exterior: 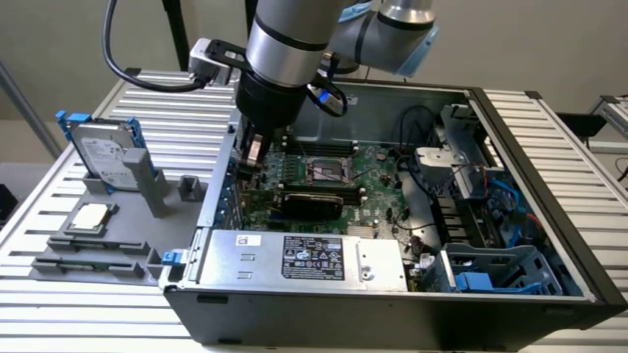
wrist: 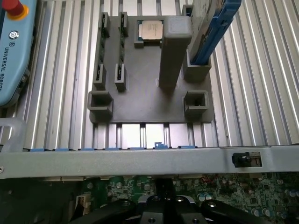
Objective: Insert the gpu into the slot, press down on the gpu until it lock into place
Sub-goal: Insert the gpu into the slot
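One gripper [exterior: 251, 158] hangs with jaws pressed together, holding nothing, over the far-left part of the motherboard [exterior: 378, 165]. Near it lies the gpu [exterior: 312, 200] — flat in the open case [exterior: 549, 243].

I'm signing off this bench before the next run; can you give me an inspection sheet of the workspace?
Surface: ribbed aluminium table, bearing an open black computer case.
Job's things: flat black gpu card lies on the green motherboard; slot not discernible.
Clutter: grey fixture tray with square silver processor chip and blue-framed hard drive.
Grippers: tool shut, at the case's edge near the card.
Cables: black cable looping to the wrist.
Surroundings: teal teach pendant.
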